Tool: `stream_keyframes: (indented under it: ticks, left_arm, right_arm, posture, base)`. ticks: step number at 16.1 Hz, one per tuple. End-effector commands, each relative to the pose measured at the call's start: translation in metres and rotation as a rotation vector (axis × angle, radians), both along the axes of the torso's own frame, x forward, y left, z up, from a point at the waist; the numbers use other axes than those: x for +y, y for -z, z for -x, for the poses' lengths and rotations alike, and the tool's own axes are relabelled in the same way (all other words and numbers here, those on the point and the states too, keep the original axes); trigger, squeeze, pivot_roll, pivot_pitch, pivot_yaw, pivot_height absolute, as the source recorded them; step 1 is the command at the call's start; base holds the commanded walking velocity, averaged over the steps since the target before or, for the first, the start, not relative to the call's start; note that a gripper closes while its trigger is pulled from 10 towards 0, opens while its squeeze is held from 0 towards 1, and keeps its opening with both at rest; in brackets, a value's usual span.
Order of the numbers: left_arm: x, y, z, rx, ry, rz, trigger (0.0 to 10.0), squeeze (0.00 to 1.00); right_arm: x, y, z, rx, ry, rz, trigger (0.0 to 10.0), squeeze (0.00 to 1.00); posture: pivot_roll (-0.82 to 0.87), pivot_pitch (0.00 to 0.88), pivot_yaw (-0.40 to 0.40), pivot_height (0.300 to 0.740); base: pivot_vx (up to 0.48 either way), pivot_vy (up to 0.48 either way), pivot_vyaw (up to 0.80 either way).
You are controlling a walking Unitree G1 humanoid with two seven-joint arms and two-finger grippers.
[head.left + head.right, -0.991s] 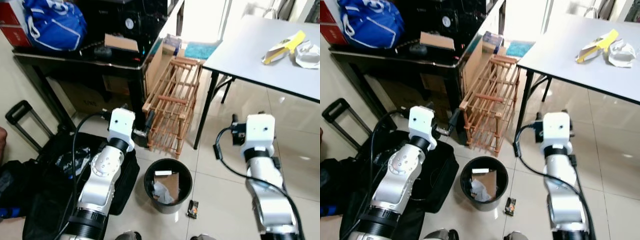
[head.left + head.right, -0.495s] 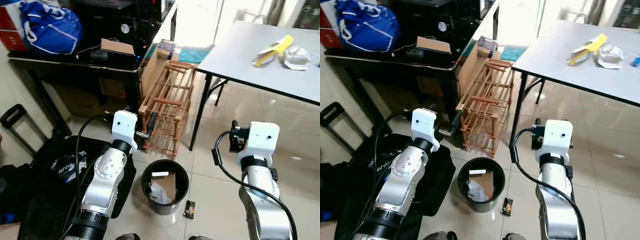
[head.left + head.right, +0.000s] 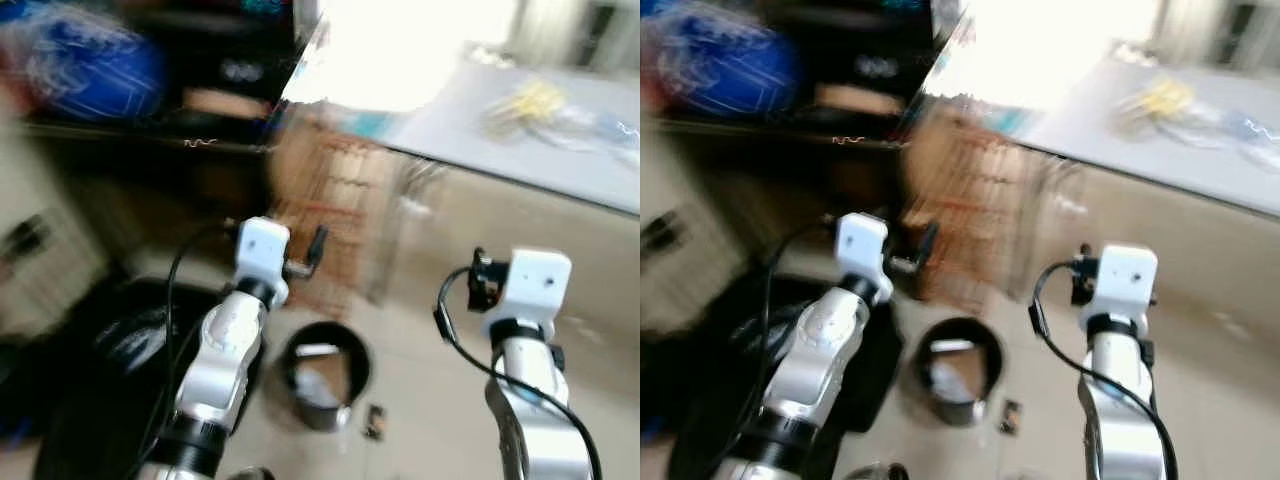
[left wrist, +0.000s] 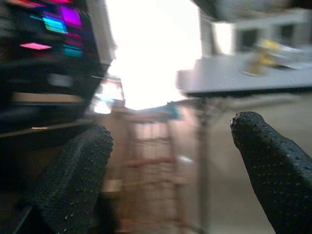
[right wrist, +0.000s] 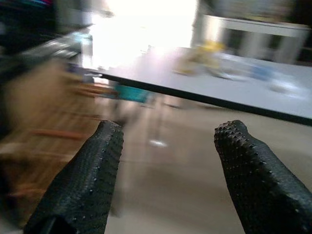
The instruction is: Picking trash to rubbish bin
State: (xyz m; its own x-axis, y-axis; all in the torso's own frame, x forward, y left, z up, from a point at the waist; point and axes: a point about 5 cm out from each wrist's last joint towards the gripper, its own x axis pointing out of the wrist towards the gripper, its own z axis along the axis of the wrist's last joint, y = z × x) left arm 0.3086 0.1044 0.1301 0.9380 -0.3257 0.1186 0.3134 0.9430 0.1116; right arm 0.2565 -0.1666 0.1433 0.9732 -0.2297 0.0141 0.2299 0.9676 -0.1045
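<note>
Head views heavily blurred; I judge I am mid-turn or mid-walk, in transit between bin and more trash.

Left end effector (image 4: 168, 180): fingers spread wide, nothing between them, raised at chest height, pointing toward the wooden rack (image 3: 335, 215). Right end effector (image 5: 168, 175): fingers also wide apart, empty, pointing at the grey surface (image 5: 204, 87).

Task items: the black rubbish bin (image 3: 322, 375) stands on the floor between my two arms, already holding some paper or card scraps. A small dark wrapper (image 3: 373, 420) lies on the tile just beside the bin, outside it. On the grey surface, well apart from the bin, sits a yellow-and-white piece of trash (image 3: 530, 102) with pale crumpled pieces near it.

Step in hand, as I judge it: approach the surface trash. To do it well: let the motion settle before any reach, stop square to the surface edge, and keep both sets of fingers wide until a piece sits between them. The floor wrapper would need a bend.

Writing: none legible; blur defeats all labels.
</note>
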Motion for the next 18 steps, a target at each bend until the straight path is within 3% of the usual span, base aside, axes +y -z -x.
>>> stream_keyframes:
  ticks: [1, 18]
  left_arm:
    - [0.0008, 0.0043, 0.0004, 0.023, 0.003, -0.008, 10.0, 0.00]
    - [-0.0026, 0.0097, 0.0008, 0.051, 0.030, -0.005, 10.0, 0.00]
  right_arm:
    - [0.0004, -0.0005, 0.0028, 0.001, -0.004, -0.011, 10.0, 0.00]
    - [0.0032, -0.0002, 0.0019, 0.011, -0.012, -0.011, 10.0, 0.00]
  posture:
    - [-0.09, 0.062, 0.045, 0.740]
    - [-0.10, 0.073, 0.053, 0.740]
  base:
    - [0.000, -0.412, 0.00]
    - [0.000, -0.469, 0.00]
